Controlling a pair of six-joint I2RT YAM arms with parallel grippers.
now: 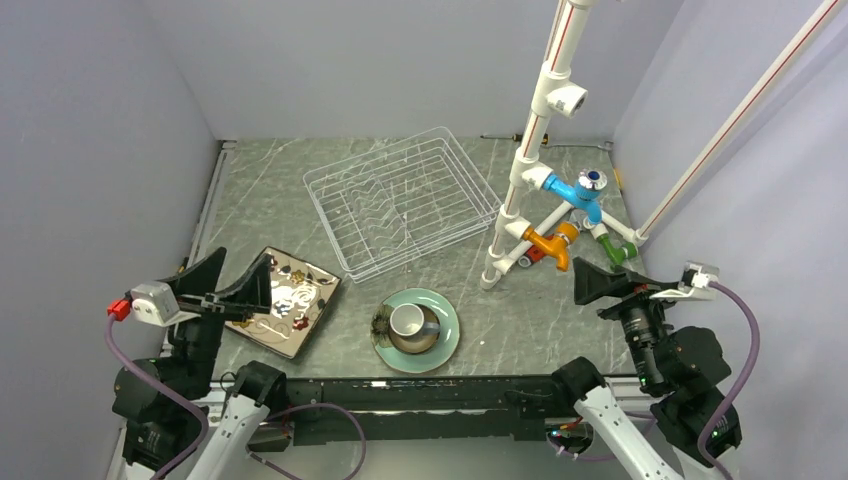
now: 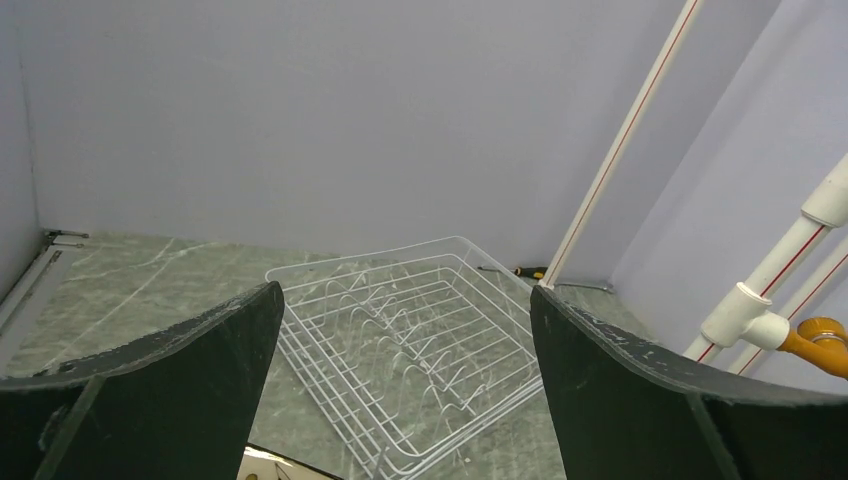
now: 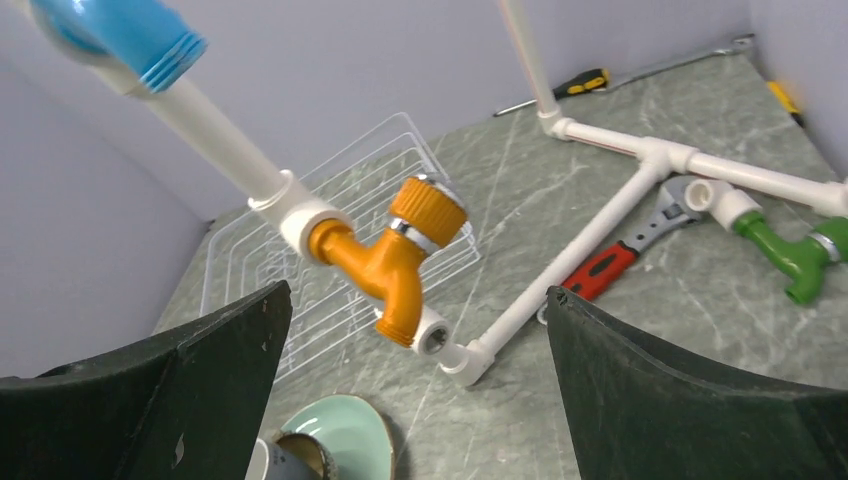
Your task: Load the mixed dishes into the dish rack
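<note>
The left hand (image 2: 405, 300) and right hand (image 3: 415, 292) are held wide open. The grey mug (image 1: 406, 320) is nested in the brown bowl (image 1: 421, 345) on the green plate (image 1: 449, 318).

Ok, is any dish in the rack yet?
No, the dish rack is empty; the grey mug sits in the bowl on the green plate.

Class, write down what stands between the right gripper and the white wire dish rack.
The white pipe stand, with its orange fitting, stands between the right gripper and the dish rack. The top and right wrist views show it.
</note>
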